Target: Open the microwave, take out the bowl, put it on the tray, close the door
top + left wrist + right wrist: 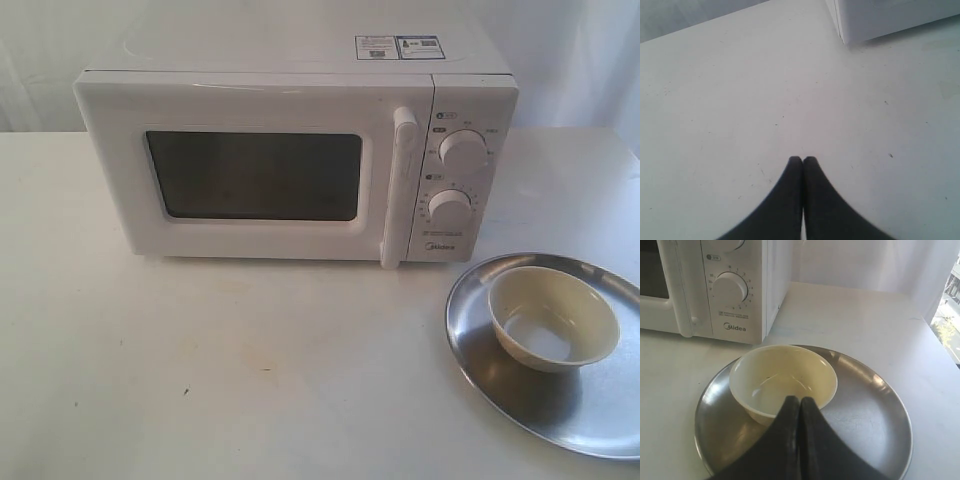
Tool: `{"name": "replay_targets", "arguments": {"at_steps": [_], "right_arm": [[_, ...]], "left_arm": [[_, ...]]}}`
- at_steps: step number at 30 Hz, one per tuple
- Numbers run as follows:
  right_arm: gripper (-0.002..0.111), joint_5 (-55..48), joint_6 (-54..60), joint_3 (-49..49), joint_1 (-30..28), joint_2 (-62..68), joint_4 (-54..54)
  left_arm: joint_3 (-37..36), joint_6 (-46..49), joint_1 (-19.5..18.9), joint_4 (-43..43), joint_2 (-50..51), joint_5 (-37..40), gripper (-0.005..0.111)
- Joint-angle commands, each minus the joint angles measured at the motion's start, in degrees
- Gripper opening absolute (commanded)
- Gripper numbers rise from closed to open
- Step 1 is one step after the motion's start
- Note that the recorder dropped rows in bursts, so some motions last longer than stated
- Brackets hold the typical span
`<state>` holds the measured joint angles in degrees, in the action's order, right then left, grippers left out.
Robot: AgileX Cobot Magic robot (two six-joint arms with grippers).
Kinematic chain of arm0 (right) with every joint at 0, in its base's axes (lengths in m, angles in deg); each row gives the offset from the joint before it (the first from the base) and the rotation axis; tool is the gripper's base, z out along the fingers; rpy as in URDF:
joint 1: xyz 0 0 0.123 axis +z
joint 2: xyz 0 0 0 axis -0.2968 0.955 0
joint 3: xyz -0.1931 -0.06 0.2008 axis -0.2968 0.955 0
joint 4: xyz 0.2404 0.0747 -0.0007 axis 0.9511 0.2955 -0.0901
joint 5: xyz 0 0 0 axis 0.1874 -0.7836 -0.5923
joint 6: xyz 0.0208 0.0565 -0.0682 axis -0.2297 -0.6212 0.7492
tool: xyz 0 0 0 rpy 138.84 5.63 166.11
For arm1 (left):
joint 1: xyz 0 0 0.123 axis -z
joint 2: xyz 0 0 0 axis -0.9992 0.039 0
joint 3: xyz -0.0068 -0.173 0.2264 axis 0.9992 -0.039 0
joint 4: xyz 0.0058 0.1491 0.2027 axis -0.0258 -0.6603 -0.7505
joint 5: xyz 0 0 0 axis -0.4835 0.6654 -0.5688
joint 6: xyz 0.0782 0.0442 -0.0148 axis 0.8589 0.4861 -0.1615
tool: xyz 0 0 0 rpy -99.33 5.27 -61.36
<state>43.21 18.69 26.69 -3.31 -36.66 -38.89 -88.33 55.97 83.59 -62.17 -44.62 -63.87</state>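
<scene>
The white microwave stands at the back of the table with its door shut and the bar handle upright. The cream bowl sits upright in the silver tray at the front right. In the right wrist view the bowl rests on the tray, and my right gripper hovers shut just above and in front of its near rim, holding nothing. My left gripper is shut and empty over bare table, with a microwave corner ahead. Neither arm shows in the exterior view.
Two round dials sit on the microwave's control panel. The white table stretches in front of the microwave. A white curtain hangs behind. The table's far right edge lies beyond the tray.
</scene>
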Motion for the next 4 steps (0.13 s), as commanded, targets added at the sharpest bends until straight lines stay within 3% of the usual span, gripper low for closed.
{"name": "replay_targets", "arguments": {"at_steps": [1,4], "right_arm": [[0.000,0.90,0.68,0.16,-0.30,-0.35,0.03],[0.000,0.90,0.68,0.16,-0.30,-0.35,0.03]], "left_arm": [[-0.12,-0.18,0.23,0.22,-0.19,0.00,0.000],[-0.12,-0.18,0.23,0.22,-0.19,0.00,0.000]]}}
